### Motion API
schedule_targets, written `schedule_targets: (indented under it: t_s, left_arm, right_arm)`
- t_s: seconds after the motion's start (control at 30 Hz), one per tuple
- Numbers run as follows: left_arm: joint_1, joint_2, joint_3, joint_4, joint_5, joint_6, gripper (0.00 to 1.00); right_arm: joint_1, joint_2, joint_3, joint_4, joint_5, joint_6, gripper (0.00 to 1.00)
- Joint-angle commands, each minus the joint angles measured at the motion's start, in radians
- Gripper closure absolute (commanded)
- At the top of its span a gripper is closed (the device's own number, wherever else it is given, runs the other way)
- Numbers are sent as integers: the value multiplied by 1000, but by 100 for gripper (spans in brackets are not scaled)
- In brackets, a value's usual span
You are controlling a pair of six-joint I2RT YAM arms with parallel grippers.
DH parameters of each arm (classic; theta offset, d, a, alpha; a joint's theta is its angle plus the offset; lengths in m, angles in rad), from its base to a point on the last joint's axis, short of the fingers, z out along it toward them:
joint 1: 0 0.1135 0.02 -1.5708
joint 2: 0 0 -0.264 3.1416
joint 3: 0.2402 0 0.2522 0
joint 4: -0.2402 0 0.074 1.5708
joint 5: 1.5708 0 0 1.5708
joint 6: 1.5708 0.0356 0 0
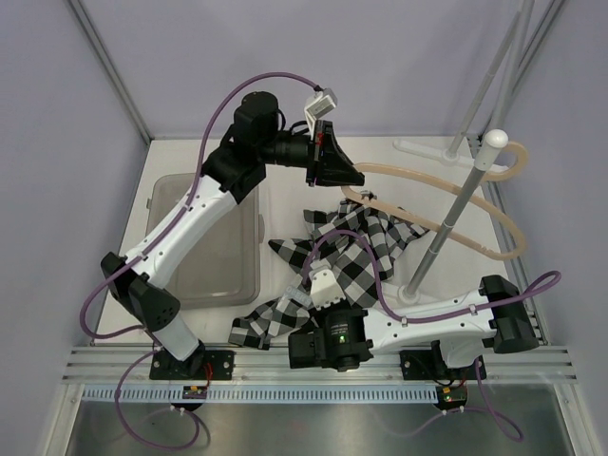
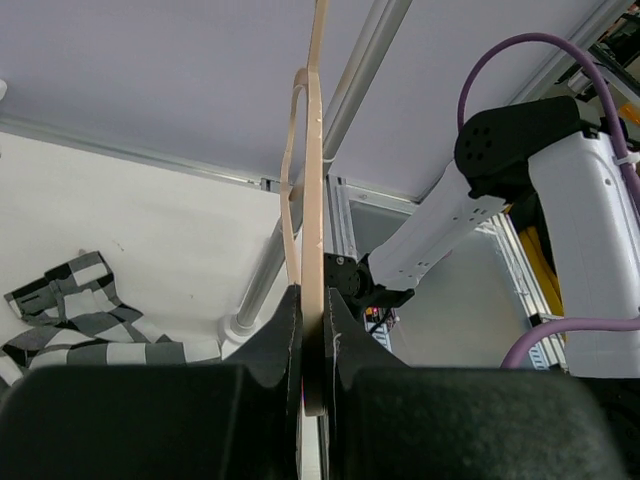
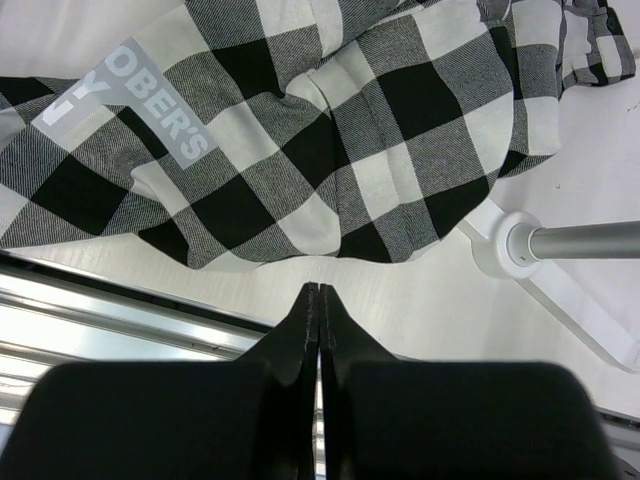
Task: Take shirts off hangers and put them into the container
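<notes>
Beige wooden hanger (image 2: pixel 313 200) sits pinched edge-on between your left gripper's (image 2: pixel 312 300) fingers, a clamp that both the left wrist view and the top external view show. Overhead, the checked shirt (image 1: pixel 356 252) lies crumpled on the table beside the clear container (image 1: pixel 237 256). Your right gripper (image 3: pixel 319 295), fingers pressed together and empty, hovers near the shirt's edge.

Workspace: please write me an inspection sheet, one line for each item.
Surface: white table, no spills seen.
Job's things: black-and-white checked cloth shirt heaped on table, outside clear greyish plastic tub; beige curved hanger held above table.
Clutter: nothing seen.
Grippers: left gripper, jaws shut on hanger; right gripper, jaws shut, holding nothing.
Cables: purple cables loop along both arms.
Surroundings: grey metal stand pole with white knob; lilac walls.
</notes>
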State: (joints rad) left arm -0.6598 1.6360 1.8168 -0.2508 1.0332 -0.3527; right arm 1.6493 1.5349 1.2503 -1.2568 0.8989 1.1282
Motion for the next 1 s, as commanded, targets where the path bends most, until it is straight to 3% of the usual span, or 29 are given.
schedule_targets:
  t_s: [0.0,0.33,0.5,0.73,0.8,0.97]
  left_arm:
    - [-11,18,96,113,91,-61,100]
    - [-24,154,326,114,123,-111,100]
    - [-21,165,331,166,117,-141,100]
    - [12,116,208,251,87,-187,100]
    - [31,91,123,371,82,-238,100]
    - [54,56,76,390,70,-250,100]
  right_arm:
    - [14,-30,1,-35,40,81,100]
    - [17,-18,11,-41,41,87,100]
    - [17,-27,8,-59,41,100,100]
    - [18,-55,-11,-79,44,131,100]
    - [18,-64,-18,-79,44,133,100]
    - [20,-88,-41,-76,43,143,100]
